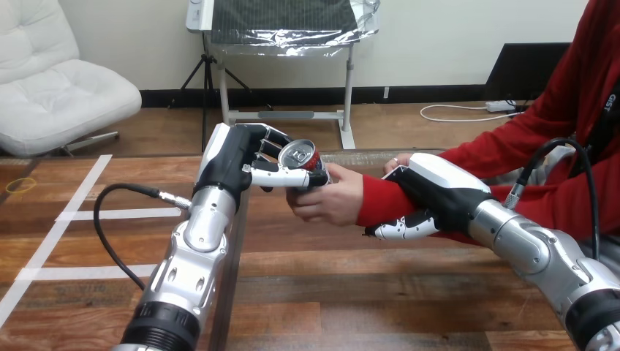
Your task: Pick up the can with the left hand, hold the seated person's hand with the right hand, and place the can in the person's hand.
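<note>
Two hands meet on the can: your left hand wraps its sides, the person's hand cups it below. Your right hand clasps their forearm. Likely light, thin-walled, slick, so squeeze mid-body gently.

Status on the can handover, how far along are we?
Done: the left robot hand holds the can off the table; the right robot hand is curled round the person's forearm. In hand: the can is at the person's hand, both hands on it. Left: release the can.
</note>
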Available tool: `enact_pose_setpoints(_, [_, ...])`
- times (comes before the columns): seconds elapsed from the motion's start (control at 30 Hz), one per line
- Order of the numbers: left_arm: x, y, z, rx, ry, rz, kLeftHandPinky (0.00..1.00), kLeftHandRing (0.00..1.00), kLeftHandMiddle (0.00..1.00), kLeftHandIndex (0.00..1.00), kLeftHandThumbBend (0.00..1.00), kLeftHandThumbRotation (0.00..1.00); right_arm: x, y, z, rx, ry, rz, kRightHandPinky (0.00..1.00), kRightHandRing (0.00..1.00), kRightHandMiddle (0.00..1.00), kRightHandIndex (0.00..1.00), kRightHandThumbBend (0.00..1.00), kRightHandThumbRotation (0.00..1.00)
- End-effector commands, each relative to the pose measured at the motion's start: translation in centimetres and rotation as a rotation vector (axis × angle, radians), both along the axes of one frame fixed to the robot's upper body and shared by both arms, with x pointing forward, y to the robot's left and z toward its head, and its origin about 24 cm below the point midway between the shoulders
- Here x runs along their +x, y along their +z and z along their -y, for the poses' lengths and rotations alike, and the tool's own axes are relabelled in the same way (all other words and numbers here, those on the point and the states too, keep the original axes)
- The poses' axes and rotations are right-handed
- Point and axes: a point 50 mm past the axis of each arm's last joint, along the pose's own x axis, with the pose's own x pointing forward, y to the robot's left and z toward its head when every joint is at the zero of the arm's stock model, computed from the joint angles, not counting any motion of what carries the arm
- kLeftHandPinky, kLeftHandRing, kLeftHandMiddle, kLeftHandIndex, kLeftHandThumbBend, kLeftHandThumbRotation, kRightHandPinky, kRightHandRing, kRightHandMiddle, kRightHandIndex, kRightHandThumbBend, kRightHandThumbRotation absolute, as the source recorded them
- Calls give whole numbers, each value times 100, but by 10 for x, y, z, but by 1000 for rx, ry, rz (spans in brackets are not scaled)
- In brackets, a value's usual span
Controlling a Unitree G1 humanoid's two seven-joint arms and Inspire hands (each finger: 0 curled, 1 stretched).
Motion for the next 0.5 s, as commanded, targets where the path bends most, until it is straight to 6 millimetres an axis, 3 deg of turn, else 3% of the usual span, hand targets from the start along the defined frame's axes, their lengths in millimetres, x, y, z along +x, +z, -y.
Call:
enact_pose_setpoints(0.0, [14,37,20,-11,-63,129,29,36,41,41,82,0,10,30,-37,109,97,133,27,32,39,42,47,34])
enact_pose_setpoints(0.23, [15,36,23,2,-66,123,31,37,41,41,83,0,10,30,-37,114,95,130,28,32,39,42,47,34])
enact_pose_setpoints(0.47, [14,34,25,21,-65,112,42,42,43,42,84,0,10,29,-37,120,92,129,27,32,39,42,47,34])
